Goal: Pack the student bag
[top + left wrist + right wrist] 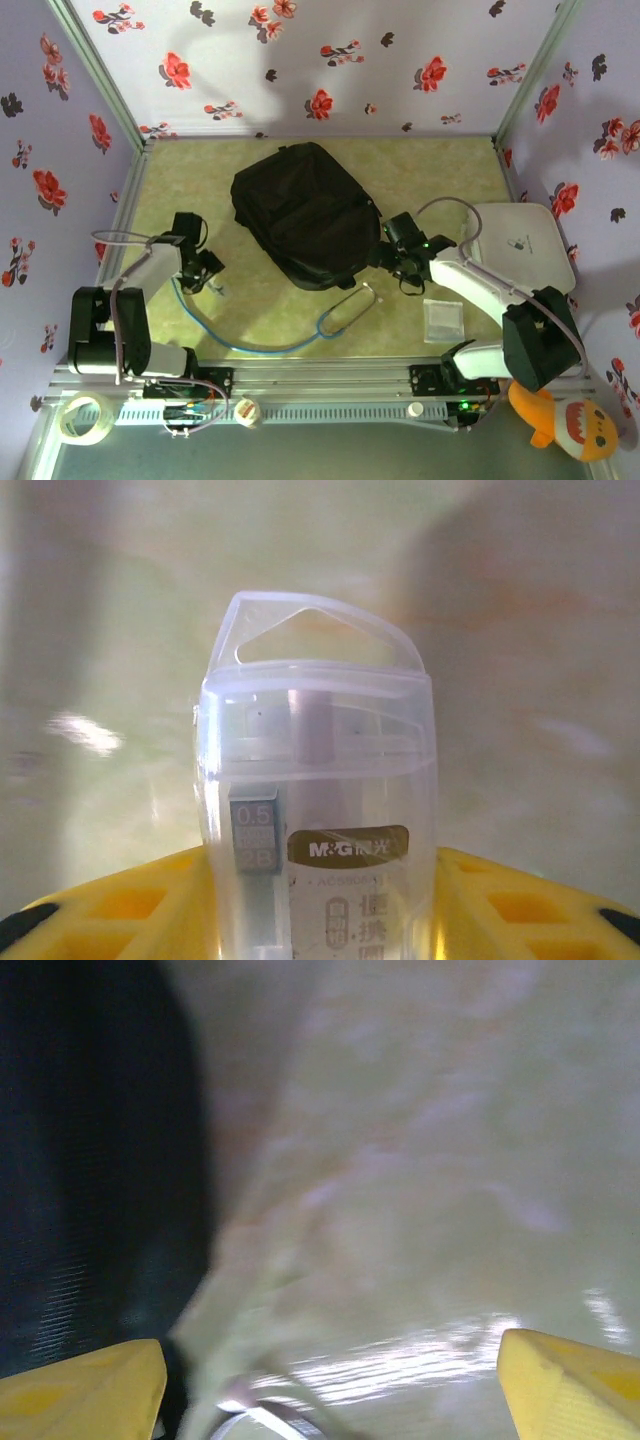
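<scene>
The student bag (305, 215), a large black fabric backpack, lies at the table's middle back. My left gripper (208, 272) hovers to the left of it. It is shut on a clear plastic pencil-lead case (318, 780) with an M&G label marked 0.5 2B, which stands up between the yellow fingers (130, 905) of the left gripper (320, 905). My right gripper (392, 256) sits at the bag's right edge. It (330, 1395) is open with nothing between its fingers (85, 1390); the dark bag (90, 1160) is on the left of its blurred view.
A stethoscope (345, 308) with blue tubing trails across the front of the table, and its metal part (265, 1422) lies just under the right gripper. A white rounded board (520, 238) and a small clear packet (442, 320) lie at right. A tape roll (85, 418) sits on the near rail.
</scene>
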Robot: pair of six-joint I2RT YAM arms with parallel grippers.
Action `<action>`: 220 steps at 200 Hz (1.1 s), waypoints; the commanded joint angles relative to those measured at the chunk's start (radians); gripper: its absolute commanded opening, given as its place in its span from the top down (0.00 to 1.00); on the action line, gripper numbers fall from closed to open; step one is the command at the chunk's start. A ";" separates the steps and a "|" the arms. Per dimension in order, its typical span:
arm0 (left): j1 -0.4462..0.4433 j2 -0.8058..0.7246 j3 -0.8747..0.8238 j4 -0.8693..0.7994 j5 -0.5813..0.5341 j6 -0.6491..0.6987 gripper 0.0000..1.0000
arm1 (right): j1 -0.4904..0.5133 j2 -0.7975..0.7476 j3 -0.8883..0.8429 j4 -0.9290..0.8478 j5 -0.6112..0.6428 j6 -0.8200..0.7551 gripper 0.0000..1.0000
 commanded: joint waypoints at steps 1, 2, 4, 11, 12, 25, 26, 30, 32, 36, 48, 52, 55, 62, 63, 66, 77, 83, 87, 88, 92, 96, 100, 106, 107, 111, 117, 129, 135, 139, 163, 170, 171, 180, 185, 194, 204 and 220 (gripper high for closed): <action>-0.057 -0.034 0.072 0.038 0.091 -0.055 0.49 | 0.043 0.005 0.036 0.148 -0.133 0.016 0.14; -0.060 -0.034 0.074 0.040 0.094 -0.058 0.49 | 0.045 0.006 0.037 0.157 -0.139 0.017 0.14; -0.066 -0.034 0.079 0.045 0.100 -0.063 0.49 | 0.049 0.006 0.038 0.169 -0.149 0.017 0.14; -0.086 -0.033 0.093 0.059 0.114 -0.082 0.49 | 0.065 0.009 0.038 0.223 -0.188 0.011 0.14; -0.089 -0.032 0.096 0.061 0.117 -0.085 0.49 | 0.068 0.010 0.038 0.229 -0.191 0.011 0.14; -0.129 -0.024 0.126 0.092 0.140 -0.117 0.49 | 0.104 0.025 0.053 0.297 -0.233 0.002 0.14; -0.131 -0.023 0.129 0.095 0.142 -0.120 0.49 | 0.107 0.027 0.055 0.301 -0.235 0.002 0.14; -0.144 -0.018 0.138 0.106 0.149 -0.129 0.49 | 0.121 0.035 0.064 0.312 -0.240 -0.005 0.14; -0.150 -0.016 0.143 0.111 0.153 -0.134 0.49 | 0.127 0.038 0.068 0.317 -0.242 -0.009 0.14; -0.160 -0.010 0.152 0.125 0.161 -0.142 0.49 | 0.141 0.047 0.077 0.328 -0.246 -0.017 0.14; -0.194 0.015 0.179 0.179 0.211 -0.171 0.48 | 0.180 0.077 0.105 0.359 -0.263 -0.040 0.15; -0.200 0.024 0.186 0.201 0.231 -0.183 0.48 | 0.189 0.087 0.116 0.372 -0.272 -0.045 0.15; -0.210 0.031 0.192 0.216 0.244 -0.192 0.48 | 0.201 0.098 0.122 0.379 -0.279 -0.050 0.15; -0.226 0.054 0.203 0.249 0.273 -0.209 0.48 | 0.218 0.121 0.142 0.400 -0.300 -0.053 0.15; -0.228 0.056 0.206 0.254 0.277 -0.212 0.48 | 0.219 0.124 0.145 0.405 -0.303 -0.053 0.15; -0.236 0.065 0.213 0.266 0.288 -0.218 0.48 | 0.227 0.133 0.153 0.415 -0.312 -0.053 0.16; -0.258 0.093 0.236 0.302 0.319 -0.240 0.48 | 0.248 0.169 0.176 0.457 -0.335 -0.044 0.16; -0.270 0.106 0.247 0.316 0.330 -0.249 0.48 | 0.256 0.185 0.184 0.483 -0.340 -0.033 0.16; -0.276 0.114 0.253 0.323 0.333 -0.253 0.48 | 0.261 0.195 0.187 0.499 -0.345 -0.023 0.16; -0.277 0.117 0.254 0.325 0.334 -0.255 0.48 | 0.262 0.198 0.189 0.504 -0.346 -0.021 0.16; -0.282 0.123 0.260 0.333 0.341 -0.260 0.48 | 0.265 0.208 0.192 0.522 -0.351 -0.013 0.17; -0.286 0.130 0.266 0.343 0.346 -0.265 0.48 | 0.267 0.220 0.194 0.540 -0.356 -0.006 0.17; -0.290 0.137 0.270 0.349 0.350 -0.267 0.48 | 0.268 0.230 0.198 0.558 -0.363 -0.001 0.18; -0.297 0.144 0.277 0.355 0.355 -0.272 0.48 | 0.271 0.243 0.201 0.579 -0.366 0.009 0.18; -0.298 0.146 0.278 0.356 0.355 -0.274 0.48 | 0.272 0.244 0.201 0.583 -0.367 0.010 0.18; -0.300 0.151 0.282 0.359 0.357 -0.277 0.48 | 0.273 0.253 0.204 0.596 -0.368 0.016 0.19; -0.305 0.156 0.284 0.366 0.360 -0.281 0.48 | 0.274 0.265 0.208 0.612 -0.368 0.021 0.19; -0.311 0.167 0.288 0.379 0.368 -0.291 0.48 | 0.275 0.285 0.217 0.635 -0.368 0.024 0.21; -0.312 0.170 0.289 0.386 0.373 -0.296 0.48 | 0.275 0.298 0.225 0.640 -0.365 0.024 0.22; -0.314 0.171 0.290 0.393 0.378 -0.299 0.48 | 0.274 0.307 0.230 0.642 -0.364 0.023 0.22; -0.317 0.176 0.291 0.400 0.387 -0.305 0.48 | 0.275 0.348 0.270 0.640 -0.351 0.010 0.30; -0.316 0.177 0.291 0.400 0.387 -0.305 0.48 | 0.274 0.358 0.280 0.642 -0.345 0.002 0.33; -0.316 0.177 0.291 0.400 0.387 -0.305 0.48 | 0.273 0.360 0.281 0.642 -0.344 0.001 0.33; -0.317 0.179 0.290 0.401 0.387 -0.306 0.48 | 0.272 0.370 0.297 0.642 -0.328 -0.006 0.37; -0.316 0.179 0.289 0.401 0.387 -0.308 0.48 | 0.273 0.378 0.304 0.645 -0.321 -0.013 0.38; -0.316 0.183 0.288 0.406 0.387 -0.311 0.48 | 0.271 0.392 0.317 0.651 -0.314 -0.023 0.42; -0.316 0.185 0.288 0.412 0.390 -0.316 0.48 | 0.269 0.405 0.332 0.650 -0.304 -0.030 0.46; -0.315 0.185 0.291 0.415 0.390 -0.319 0.48 | 0.268 0.429 0.346 0.657 -0.301 -0.032 0.52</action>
